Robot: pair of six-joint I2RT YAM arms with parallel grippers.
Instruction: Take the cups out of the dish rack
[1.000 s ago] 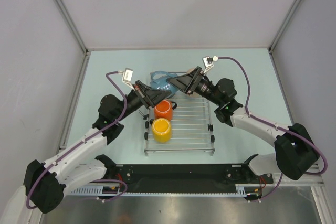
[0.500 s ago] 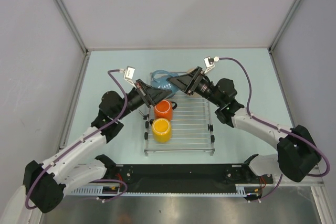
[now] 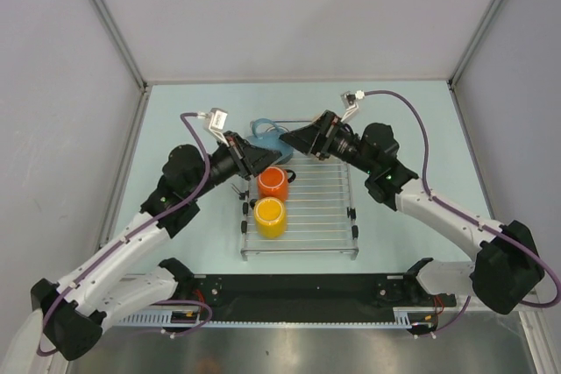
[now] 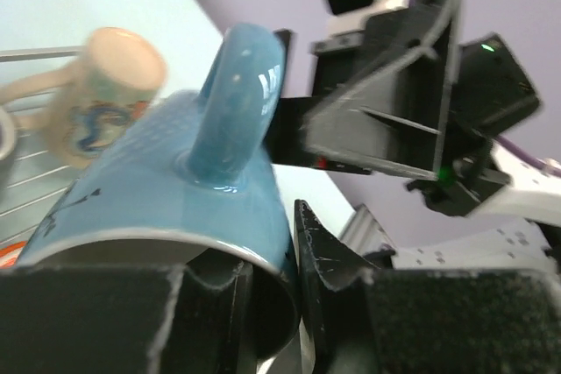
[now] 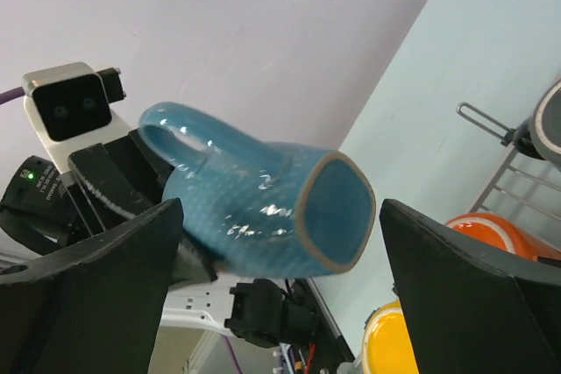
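While the left end effector [image 4: 276, 291] pinches the rim of the glossy blue ceramic mug [image 4: 175, 164], held tipped sideways near the centre of the overhead view, the right end effector [image 5: 280, 208] stands spread wide, its fingers [image 5: 96, 295] flanking that mug without touching. Lower in that view, a round orange ceramic mug [image 3: 273, 182] and a yellow ceramic mug [image 3: 269, 216] sit upside down at the left of the silver wire dish rack [image 3: 324, 212] on the pale green bench [image 3: 412, 129].
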